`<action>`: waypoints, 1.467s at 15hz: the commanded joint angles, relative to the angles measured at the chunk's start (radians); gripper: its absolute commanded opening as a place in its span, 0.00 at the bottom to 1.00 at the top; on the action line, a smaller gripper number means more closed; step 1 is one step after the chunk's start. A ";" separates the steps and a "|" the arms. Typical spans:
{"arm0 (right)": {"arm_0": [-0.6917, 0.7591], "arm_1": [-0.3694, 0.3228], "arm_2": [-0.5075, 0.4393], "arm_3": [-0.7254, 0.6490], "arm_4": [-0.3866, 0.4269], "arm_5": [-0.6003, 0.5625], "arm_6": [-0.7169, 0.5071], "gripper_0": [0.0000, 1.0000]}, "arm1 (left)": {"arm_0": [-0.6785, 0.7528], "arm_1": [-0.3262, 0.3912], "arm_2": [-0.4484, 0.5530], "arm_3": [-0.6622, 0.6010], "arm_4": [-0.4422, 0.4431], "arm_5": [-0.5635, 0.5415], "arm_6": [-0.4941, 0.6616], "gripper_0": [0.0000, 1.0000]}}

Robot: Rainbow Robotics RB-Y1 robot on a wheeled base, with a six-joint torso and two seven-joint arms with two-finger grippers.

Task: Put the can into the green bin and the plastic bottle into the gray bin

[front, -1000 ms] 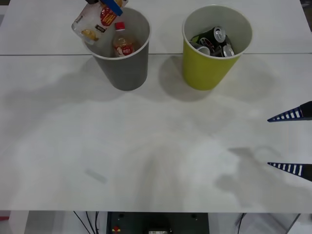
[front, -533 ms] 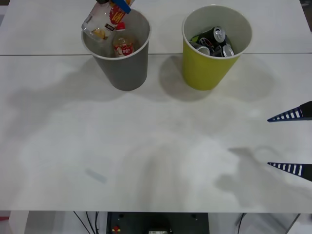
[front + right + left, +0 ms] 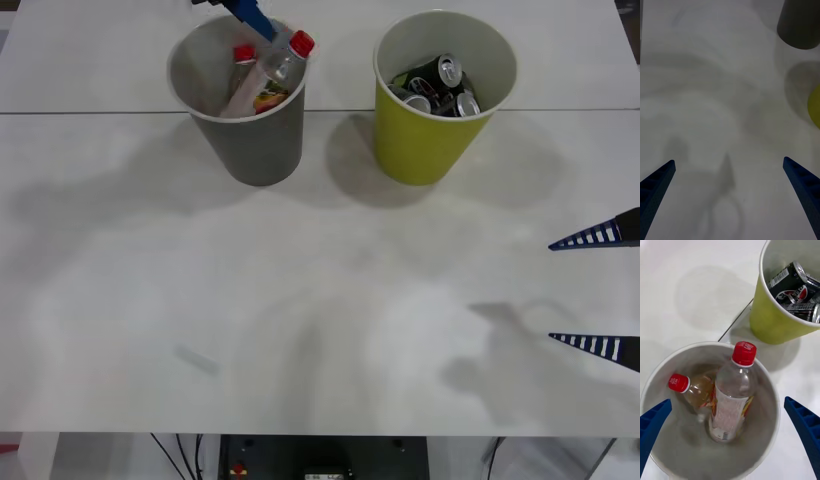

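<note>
At the far edge of the table (image 3: 320, 300) in the front view, we see the gray bin (image 3: 250, 140) on the left and the green bin (image 3: 430, 140) just to its right, standing apart from each other. The bottle (image 3: 270, 75) leans inside the gray bin with its red cap up at the rim, beside a stubbier bottle (image 3: 240, 65) with a red cap. Black cans (image 3: 437, 85) lie heaped in the green bin. The left gripper (image 3: 240, 10) hangs above the gray bin's far rim, only a blue tip in frame, and the right gripper (image 3: 597, 292) sits low at the right edge, fingers spread wide and holding nothing. In the right wrist view, we find the right gripper (image 3: 730, 187) open over bare table (image 3: 715, 93), with the gray bin (image 3: 799, 26) and a sliver of the green bin (image 3: 815, 107) farther off. In the left wrist view, the left gripper (image 3: 730, 427) is open, its fingers either side of the gray bin (image 3: 767, 416); the bottle (image 3: 732, 397) stands free inside it, leaning by the stubbier bottle (image 3: 694, 390), and the green bin (image 3: 778, 318) holds the cans (image 3: 793, 288).
</note>
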 commanded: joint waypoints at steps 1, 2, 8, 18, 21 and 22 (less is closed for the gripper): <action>0.000 0.000 0.000 0.000 0.000 0.000 0.000 1.00 | 0.102 0.133 -0.001 -0.103 0.155 0.008 -0.018 1.00; 0.000 0.000 0.000 0.000 0.000 0.000 0.000 1.00 | 0.137 0.170 0.004 -0.147 0.187 0.013 -0.023 1.00; 0.000 0.000 0.000 0.000 0.000 0.000 0.000 1.00 | 0.402 0.358 0.145 -0.296 0.376 0.027 -0.244 1.00; 0.000 0.000 0.000 0.000 0.000 0.000 0.000 1.00 | 1.004 0.400 0.576 -0.620 0.457 0.025 -0.568 1.00; 0.000 0.000 0.000 0.000 0.000 0.000 0.000 1.00 | 1.109 0.377 0.642 -0.635 0.482 0.015 -0.690 1.00; 0.000 0.000 0.000 0.000 0.000 0.000 0.000 1.00 | 1.143 0.363 0.659 -0.637 0.489 0.015 -0.738 1.00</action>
